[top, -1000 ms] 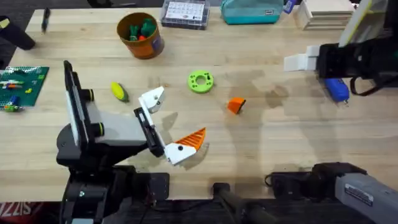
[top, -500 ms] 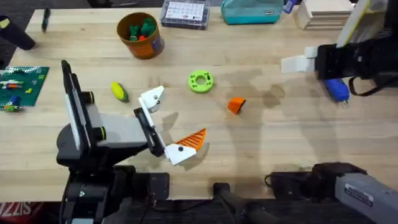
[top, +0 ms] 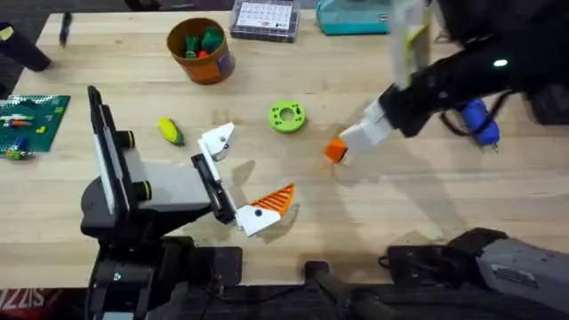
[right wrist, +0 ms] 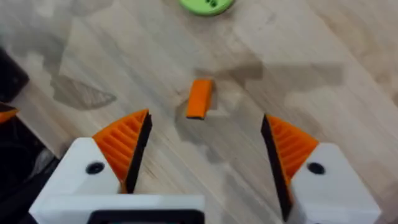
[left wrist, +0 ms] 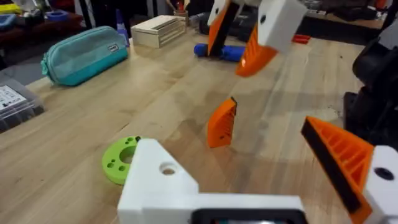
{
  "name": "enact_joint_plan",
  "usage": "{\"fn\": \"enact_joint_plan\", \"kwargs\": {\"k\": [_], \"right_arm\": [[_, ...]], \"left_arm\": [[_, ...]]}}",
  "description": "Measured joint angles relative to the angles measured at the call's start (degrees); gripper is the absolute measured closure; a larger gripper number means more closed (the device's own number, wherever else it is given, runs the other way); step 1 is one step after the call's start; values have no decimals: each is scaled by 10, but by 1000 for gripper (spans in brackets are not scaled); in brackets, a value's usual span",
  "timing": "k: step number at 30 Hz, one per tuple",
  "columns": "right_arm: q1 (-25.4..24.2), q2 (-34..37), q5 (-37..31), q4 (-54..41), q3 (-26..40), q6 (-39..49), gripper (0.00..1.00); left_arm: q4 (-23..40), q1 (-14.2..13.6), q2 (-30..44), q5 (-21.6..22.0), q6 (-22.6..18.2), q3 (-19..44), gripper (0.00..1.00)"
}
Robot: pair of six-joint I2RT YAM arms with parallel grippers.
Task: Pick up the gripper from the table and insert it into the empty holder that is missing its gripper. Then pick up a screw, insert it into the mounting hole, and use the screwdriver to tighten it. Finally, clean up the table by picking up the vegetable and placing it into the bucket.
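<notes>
The orange gripper (top: 336,150) (left wrist: 222,122) (right wrist: 199,98) lies alone on the wood, right of centre. My right gripper (top: 352,142) (right wrist: 205,122) hangs open just above it, and in the right wrist view the wedge sits ahead of the gap between the orange pads. My left gripper (top: 258,161) rests open at the lower left. Its far finger is the bare white holder (top: 218,142) (left wrist: 163,177), and its near finger carries an orange pad (top: 276,198). The blue screwdriver (top: 478,123) (left wrist: 219,51) lies at the far right. The yellow vegetable (top: 170,131) lies left of the holder. The orange bucket (top: 201,50) stands at the back.
A flat green ring disc (top: 286,116) (left wrist: 120,161) (right wrist: 208,5) lies between holder and wedge. A clear parts box (top: 264,19) and a teal pouch (top: 354,17) (left wrist: 84,55) line the back edge. A green baseplate (top: 32,121) sits at the left edge.
My right arm has swung in from the far right edge, leftward and toward the front, ending over the orange gripper. The left arm and the objects on the table have stayed put.
</notes>
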State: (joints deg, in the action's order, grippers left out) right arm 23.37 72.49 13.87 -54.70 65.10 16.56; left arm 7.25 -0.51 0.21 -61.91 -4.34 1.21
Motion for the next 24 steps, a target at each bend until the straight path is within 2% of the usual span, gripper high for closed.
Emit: {"fn": "enact_joint_plan", "kwargs": {"k": [7, 13, 24], "right_arm": [[46, 94, -15, 1, 0, 29, 8], [65, 160, -30, 4, 0, 40, 8], [85, 181, -69, 5, 0, 45, 18]], "left_arm": [[0, 0, 0, 0, 0, 0, 6], [0, 0, 0, 0, 0, 0, 6], [0, 0, 0, 0, 0, 0, 6]]}}
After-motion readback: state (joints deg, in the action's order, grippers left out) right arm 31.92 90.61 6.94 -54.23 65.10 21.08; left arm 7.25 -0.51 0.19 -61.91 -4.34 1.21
